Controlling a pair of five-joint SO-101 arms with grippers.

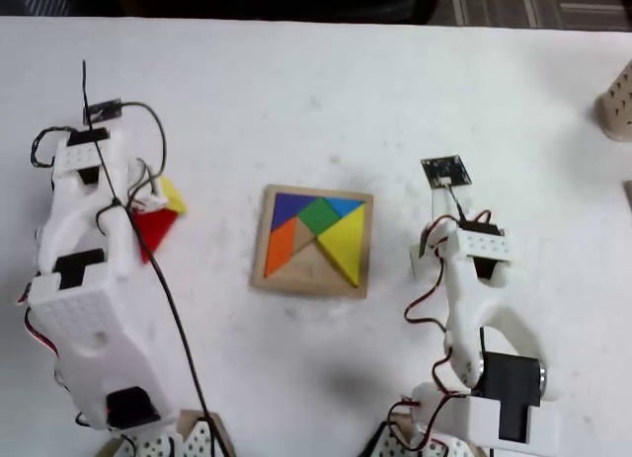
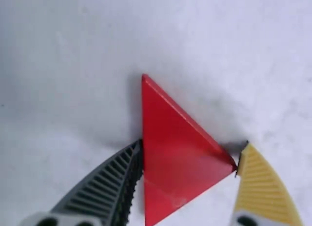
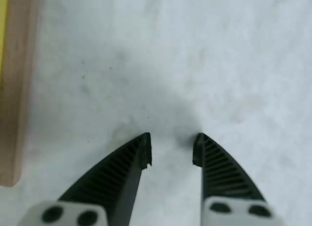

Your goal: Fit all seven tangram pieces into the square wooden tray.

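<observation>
Square wooden tray [image 1: 367,242] lies flat mid-table [image 1: 296,102], slightly skewed, five pieces seated. Blue triangle [image 1: 285,208], green piece [image 1: 319,215] and light-blue triangle [image 1: 347,206] sit along the far edge, orange piece [image 1: 281,248] on the left, large yellow triangle [image 1: 344,245] on the right, with bare wood showing near-centre. Red triangle [image 2: 175,157] is well left of the tray, pinched in the left tool [image 2: 190,153], grey finger [image 2: 112,182] on one edge, yellow finger [image 2: 261,187] at a corner.

table [image 1: 296,102]: plain white top
wooden tray [image 1: 306,287]: sits on it, roughly mid-table
red triangle [image 1: 156,225]: on it, well left of the tray
beige perforated thing [image 1: 617,107]: far right edge
</observation>
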